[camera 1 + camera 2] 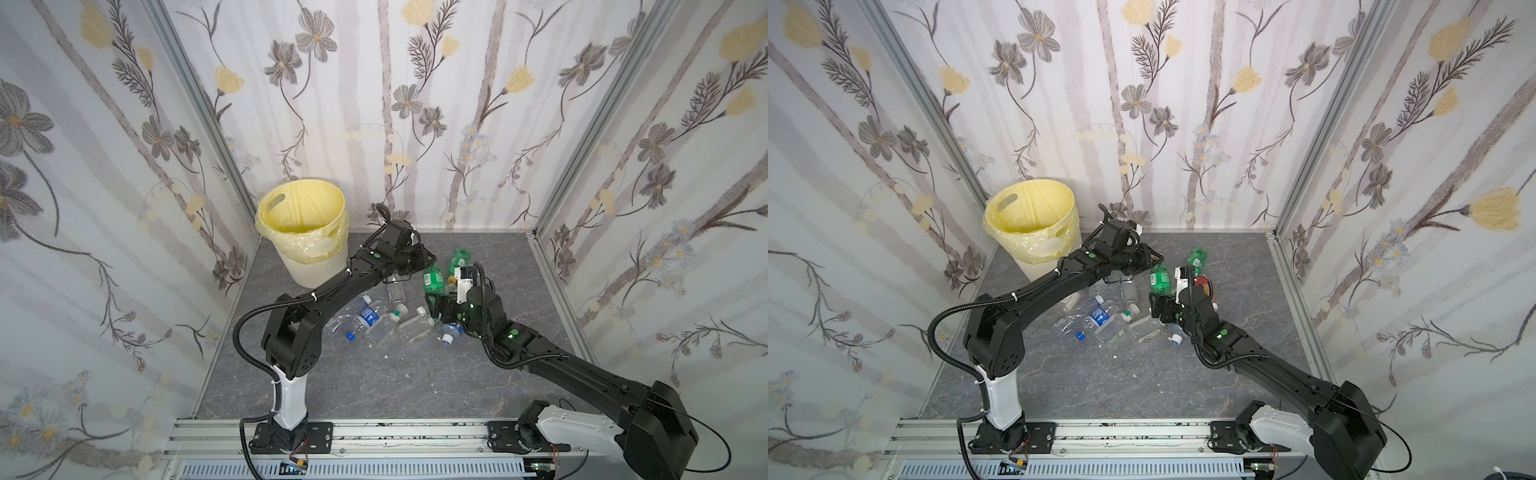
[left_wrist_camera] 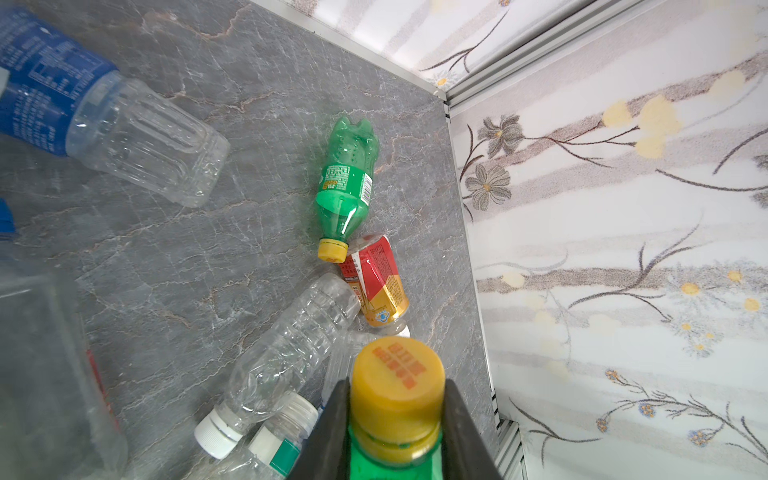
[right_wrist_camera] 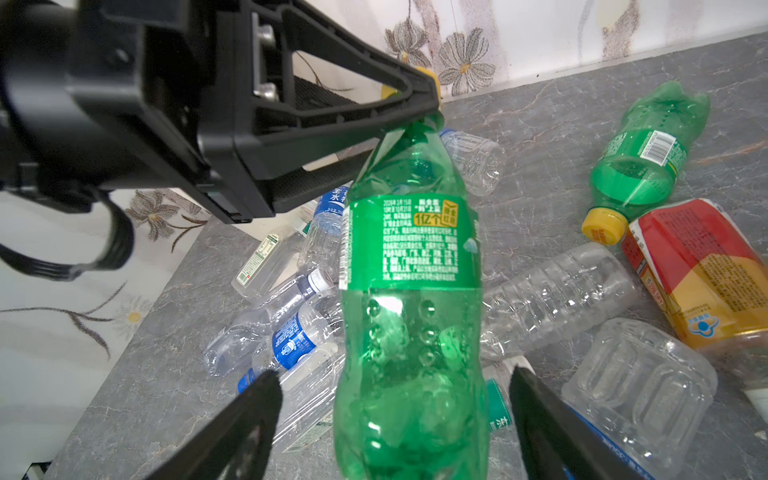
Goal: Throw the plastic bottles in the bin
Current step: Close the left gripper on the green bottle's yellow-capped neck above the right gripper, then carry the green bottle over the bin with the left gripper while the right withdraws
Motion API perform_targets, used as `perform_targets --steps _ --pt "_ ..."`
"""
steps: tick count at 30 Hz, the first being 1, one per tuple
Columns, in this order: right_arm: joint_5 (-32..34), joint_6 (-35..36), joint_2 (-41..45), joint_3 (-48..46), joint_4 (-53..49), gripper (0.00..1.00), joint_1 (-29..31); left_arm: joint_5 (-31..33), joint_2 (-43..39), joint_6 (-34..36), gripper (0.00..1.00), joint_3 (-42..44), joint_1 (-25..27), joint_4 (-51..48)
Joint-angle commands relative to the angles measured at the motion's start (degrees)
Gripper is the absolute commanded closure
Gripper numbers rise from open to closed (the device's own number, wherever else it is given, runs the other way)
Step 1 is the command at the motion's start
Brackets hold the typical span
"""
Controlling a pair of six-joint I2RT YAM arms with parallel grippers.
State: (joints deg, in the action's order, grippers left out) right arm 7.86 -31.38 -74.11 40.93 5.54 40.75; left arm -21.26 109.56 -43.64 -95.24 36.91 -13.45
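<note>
With left gripper (image 2: 397, 388) clamping the green bottle (image 3: 411, 266) by its yellow cap (image 2: 392, 361), right gripper (image 3: 395, 374) gaping around its base, barely starting: bin (image 1: 309, 272) in the back corner showing no bottles, the other bottles (image 1: 368, 313) lying scattered nearby.

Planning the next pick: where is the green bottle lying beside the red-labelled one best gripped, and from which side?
Probably across its labelled middle, from above: the lying green bottle rests flat with bare table along both flanks, while its yellow cap crowds the red-labelled bottle.
</note>
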Motion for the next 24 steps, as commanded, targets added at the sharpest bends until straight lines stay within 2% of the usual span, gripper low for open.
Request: perform_targets --steps 1,2,6,12,19,24 --pt "-0.09 1.4 1.42 0.26 1.89 0.04 0.03 -0.32 -1.95 1.73 0.9 -0.38 -0.67 1.28" --pt "-0.17 2.05 1.87 0.43 1.93 0.01 0.05 -0.16 -2.6 2.09 0.91 -0.62 -1.01 1.15" --pt "-0.54 4.15 2.23 1.79 1.58 0.0 0.03 0.29 -5.82 3.29 0.91 -1.6 -3.09 0.47" --pt "-2.52 7.33 -0.07 8.83 1.58 0.0 0.64 0.8 -11.25 6.52 0.9 -4.0 -7.84 -1.78" --pt "-3.21 12.43 -6.02 19.27 0.31 0.0 3.76 3.4 -18.21 8.63 0.89 -5.99 -15.31 -3.61" --pt "-2.22 14.24 -11.87 28.26 -1.91 0.0 5.86 1.49 -21.12 8.28 0.89 -7.23 -22.21 -4.39"
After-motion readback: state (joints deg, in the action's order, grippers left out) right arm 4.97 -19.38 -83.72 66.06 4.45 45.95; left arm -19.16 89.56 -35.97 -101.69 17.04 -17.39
